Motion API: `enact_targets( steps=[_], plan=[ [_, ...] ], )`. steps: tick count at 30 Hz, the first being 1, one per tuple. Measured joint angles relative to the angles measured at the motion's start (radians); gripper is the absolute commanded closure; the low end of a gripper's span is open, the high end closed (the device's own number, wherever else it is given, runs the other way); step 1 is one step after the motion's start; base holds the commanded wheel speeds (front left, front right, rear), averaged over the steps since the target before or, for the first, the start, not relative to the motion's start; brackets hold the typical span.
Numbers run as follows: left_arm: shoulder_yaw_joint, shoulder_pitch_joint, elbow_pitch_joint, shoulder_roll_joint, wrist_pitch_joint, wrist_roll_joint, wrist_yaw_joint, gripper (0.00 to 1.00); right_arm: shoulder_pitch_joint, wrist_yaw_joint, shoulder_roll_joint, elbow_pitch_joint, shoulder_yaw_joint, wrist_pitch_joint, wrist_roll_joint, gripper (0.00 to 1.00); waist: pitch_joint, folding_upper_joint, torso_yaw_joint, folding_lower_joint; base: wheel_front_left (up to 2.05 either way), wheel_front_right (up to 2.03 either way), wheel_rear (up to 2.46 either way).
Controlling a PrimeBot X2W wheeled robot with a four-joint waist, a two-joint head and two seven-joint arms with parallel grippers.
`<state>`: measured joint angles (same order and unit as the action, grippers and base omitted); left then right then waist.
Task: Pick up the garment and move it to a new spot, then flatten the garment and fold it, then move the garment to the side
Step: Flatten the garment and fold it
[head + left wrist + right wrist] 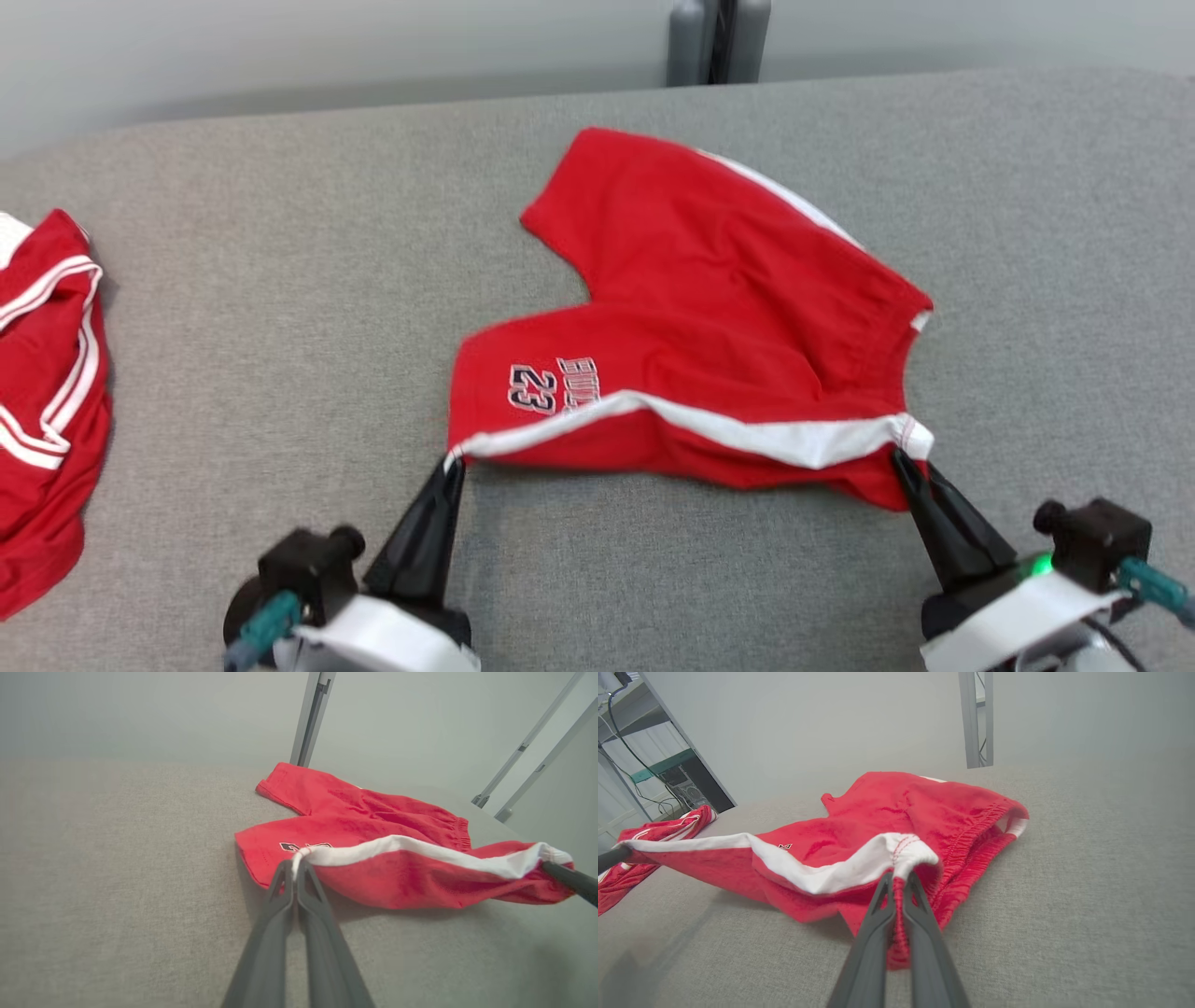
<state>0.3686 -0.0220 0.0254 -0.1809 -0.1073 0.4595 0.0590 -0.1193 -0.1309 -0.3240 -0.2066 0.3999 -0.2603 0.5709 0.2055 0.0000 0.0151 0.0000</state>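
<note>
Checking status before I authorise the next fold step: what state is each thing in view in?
red shorts: lying rumpled on the grey table, white-striped near edge lifted and stretched between both tools.
left tool: shut on the leg-hem end of that striped edge.
right tool: shut on the waistband end of the same edge.
second red garment: bunched at the table's left side, apart from both tools.

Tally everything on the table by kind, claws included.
Red garments: 2, the shorts and a striped piece at the left edge
Claws: 2, the left claw and right claw, both shut on the shorts
Total: 4
</note>
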Motion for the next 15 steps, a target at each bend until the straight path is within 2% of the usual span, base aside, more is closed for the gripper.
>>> enact_targets(
  steps=[8, 15],
  plan=[
    [-0.005, 0.136, -0.236, -0.033, 0.075, -0.008, 0.084, 1.00, 0.158, 0.000, 0.014, 0.147, -0.069, 0.000, -0.106, 1.00, -0.025, 0.0000, 0.012, 0.0000, 0.00, 0.00, 0.00],
    [-0.019, 0.135, -0.299, -0.055, 0.095, -0.013, 0.096, 1.00, 0.185, 0.000, 0.042, 0.188, -0.101, 0.014, -0.123, 1.00, -0.013, 0.0000, -0.001, 0.0000, 0.00, 0.00, 0.00]
  ],
)
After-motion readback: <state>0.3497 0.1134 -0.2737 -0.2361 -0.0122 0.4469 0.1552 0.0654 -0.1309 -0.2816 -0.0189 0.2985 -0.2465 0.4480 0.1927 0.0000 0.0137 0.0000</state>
